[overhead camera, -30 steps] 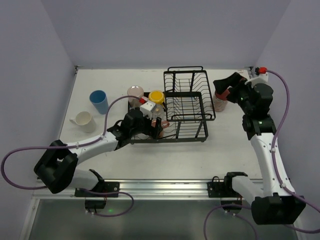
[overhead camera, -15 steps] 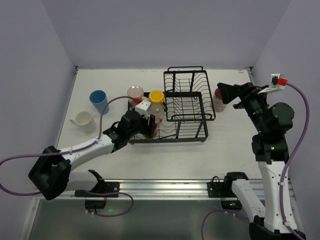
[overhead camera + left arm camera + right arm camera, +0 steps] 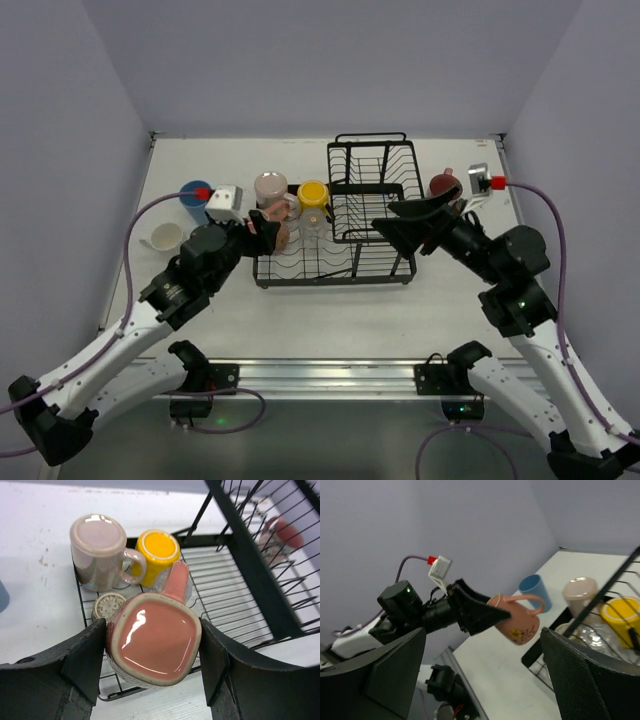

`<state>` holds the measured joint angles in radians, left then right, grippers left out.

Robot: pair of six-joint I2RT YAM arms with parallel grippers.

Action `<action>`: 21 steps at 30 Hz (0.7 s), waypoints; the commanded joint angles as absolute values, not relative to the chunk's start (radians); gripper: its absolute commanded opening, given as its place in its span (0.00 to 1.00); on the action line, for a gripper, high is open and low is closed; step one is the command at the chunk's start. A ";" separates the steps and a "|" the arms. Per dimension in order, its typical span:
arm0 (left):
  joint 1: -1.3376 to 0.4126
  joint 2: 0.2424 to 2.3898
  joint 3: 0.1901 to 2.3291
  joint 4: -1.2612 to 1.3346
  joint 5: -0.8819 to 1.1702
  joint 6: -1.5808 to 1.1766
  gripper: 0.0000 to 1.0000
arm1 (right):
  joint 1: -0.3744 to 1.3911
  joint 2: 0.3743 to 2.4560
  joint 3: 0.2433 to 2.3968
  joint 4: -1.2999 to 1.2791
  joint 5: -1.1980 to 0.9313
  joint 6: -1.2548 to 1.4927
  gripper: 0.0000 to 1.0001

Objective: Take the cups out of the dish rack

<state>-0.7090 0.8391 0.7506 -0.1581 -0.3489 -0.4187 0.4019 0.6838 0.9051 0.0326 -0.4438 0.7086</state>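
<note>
My left gripper (image 3: 270,232) is shut on a salmon-pink mug (image 3: 155,647) with a flower print and holds it in the air over the left end of the black dish rack (image 3: 335,282). The mug also shows in the right wrist view (image 3: 520,620). A pink-grey mug (image 3: 100,550), a yellow mug (image 3: 157,555) and a clear glass (image 3: 314,226) stand in the rack's flat tray. My right gripper (image 3: 395,222) is open and empty above the raised basket (image 3: 380,238). A reddish mug (image 3: 443,187) stands on the table right of the basket.
A blue tumbler (image 3: 193,193) and a white mug (image 3: 165,238) stand on the table left of the rack, the tumbler partly hidden by my left wrist. A small speckled round cup base (image 3: 110,605) sits in the tray beside the pink-grey mug.
My left gripper has lifted the salmon-pink mug up out of the tray and back to the left. My right arm has swung away from the reddish mug to above the basket.
</note>
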 commanded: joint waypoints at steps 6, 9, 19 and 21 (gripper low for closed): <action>-0.707 0.621 0.905 -0.085 -0.336 -0.589 0.01 | 0.756 0.842 0.894 0.294 -0.295 0.680 0.99; -0.706 0.589 0.904 -0.019 -0.246 -0.652 0.00 | 0.827 0.906 0.905 0.322 -0.247 0.644 0.99; -0.707 0.554 0.821 0.278 0.004 -0.850 0.00 | 0.896 0.986 0.934 0.418 -0.259 0.692 0.97; -0.706 0.568 0.798 0.346 0.050 -0.879 0.00 | 0.911 1.002 0.943 0.445 -0.276 0.701 0.94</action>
